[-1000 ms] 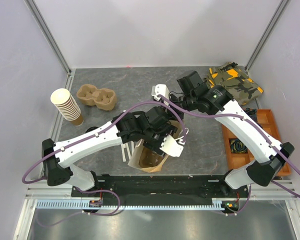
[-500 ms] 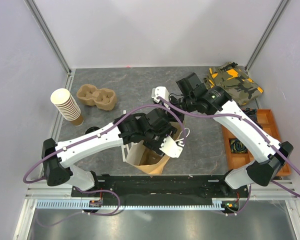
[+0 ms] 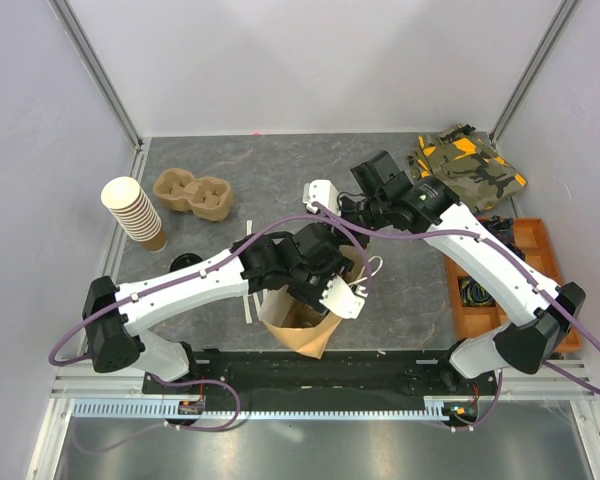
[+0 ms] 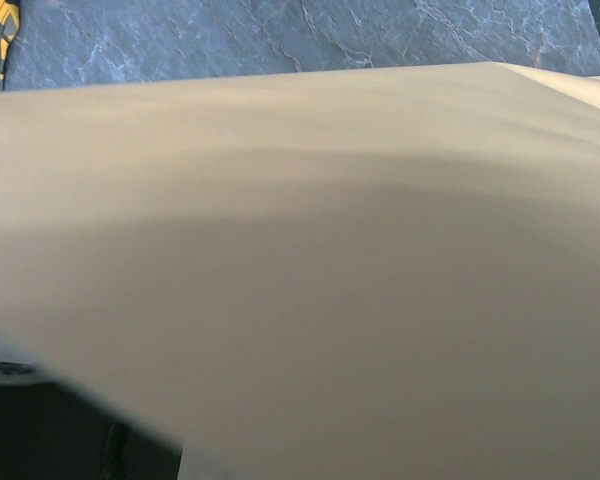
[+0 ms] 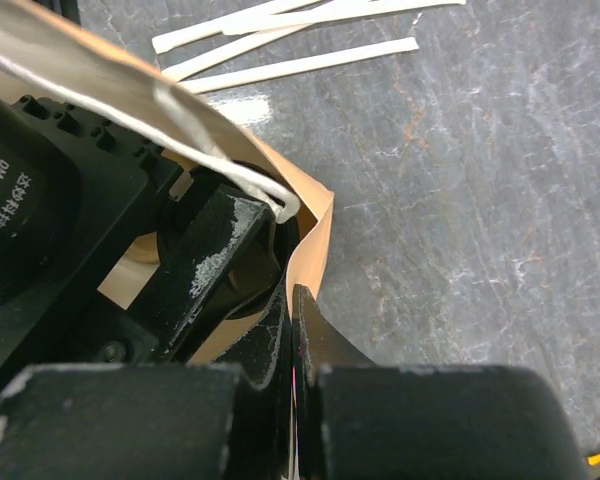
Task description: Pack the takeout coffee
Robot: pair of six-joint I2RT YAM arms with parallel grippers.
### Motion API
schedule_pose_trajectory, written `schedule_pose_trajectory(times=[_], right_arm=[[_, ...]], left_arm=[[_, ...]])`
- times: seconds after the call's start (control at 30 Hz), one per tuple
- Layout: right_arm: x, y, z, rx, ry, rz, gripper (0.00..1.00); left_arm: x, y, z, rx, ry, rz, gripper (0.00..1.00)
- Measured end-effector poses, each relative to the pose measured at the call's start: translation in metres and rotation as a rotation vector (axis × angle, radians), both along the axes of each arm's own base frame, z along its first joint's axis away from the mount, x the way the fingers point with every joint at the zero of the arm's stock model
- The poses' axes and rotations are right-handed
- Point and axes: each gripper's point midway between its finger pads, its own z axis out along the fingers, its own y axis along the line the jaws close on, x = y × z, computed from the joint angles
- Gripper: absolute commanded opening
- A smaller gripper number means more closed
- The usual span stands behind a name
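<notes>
A brown paper bag (image 3: 302, 328) stands open near the table's front edge. My left gripper (image 3: 318, 292) reaches down into its mouth, and its fingertips are hidden there. The left wrist view shows mostly the bag's paper (image 4: 330, 250) close up. My right gripper (image 5: 294, 300) is shut on the bag's rim (image 5: 318, 235) at the far right corner, beside the white handle (image 5: 210, 140). From above, the right gripper (image 3: 348, 228) sits at the bag's back edge. The takeout coffee is hidden.
A stack of brown cups (image 3: 135, 212) and a pulp cup carrier (image 3: 192, 193) stand at the back left. A loose black lid (image 3: 185, 262) lies under the left arm. White strips (image 3: 248, 300) lie left of the bag. A camouflage cloth (image 3: 468, 160) and an orange tray (image 3: 500, 285) are on the right.
My left gripper has sunk a little deeper into the bag, towards the front edge. The right gripper has shifted slightly left and nearer, still holding the rim. The bag's mouth has shifted with them.
</notes>
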Motion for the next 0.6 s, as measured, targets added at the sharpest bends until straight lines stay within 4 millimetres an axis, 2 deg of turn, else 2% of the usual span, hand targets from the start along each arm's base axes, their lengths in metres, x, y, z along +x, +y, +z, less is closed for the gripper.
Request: schedule_pose_trajectory(times=[0.6], right_arm=[[0.011,0.000,0.016,0.006,-0.154,-0.010,0.00]], left_arm=[[0.000,-0.003,0.003,-0.015,-0.031,-0.032,0.27]])
